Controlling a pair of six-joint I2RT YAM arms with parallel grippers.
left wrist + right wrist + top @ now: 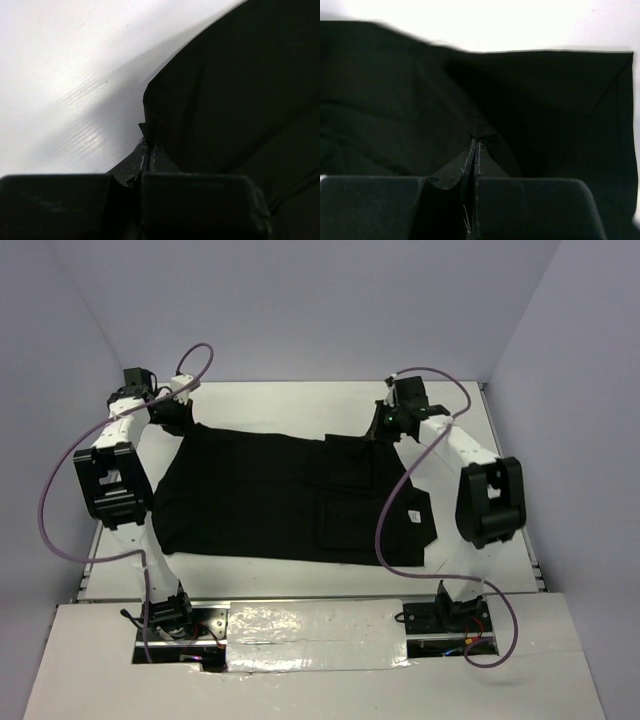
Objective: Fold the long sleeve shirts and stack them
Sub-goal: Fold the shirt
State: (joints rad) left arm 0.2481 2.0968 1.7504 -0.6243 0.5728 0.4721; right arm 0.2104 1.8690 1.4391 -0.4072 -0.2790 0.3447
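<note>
Table: white, fills the middle of the overhead frame.

Shirt: black, spread out over the table at centre frame with its top edge held up by both grippers, reaching from the left arm's side to the right arm's. Top edge is roughly straight. Doubled-over layers show right of centre, and one corner sticks out at lower right.

Left arm runs up the left side of the frame, right arm up the right side. A purple cable loops off each.

Left gripper: at the shirt's upper-left corner. In its wrist view the jaws are closed tight, with the cloth edge pinched at the tips — white table at upper left of that frame, black fabric filling the right.

Right gripper: on the shirt's top edge, right of centre. In its wrist view the jaws are pressed together on a ridge of black fabric — cloth fills almost the whole frame, with a strip of table along the top.

Tag: small, white, on the lower-right corner of the shirt.
</note>
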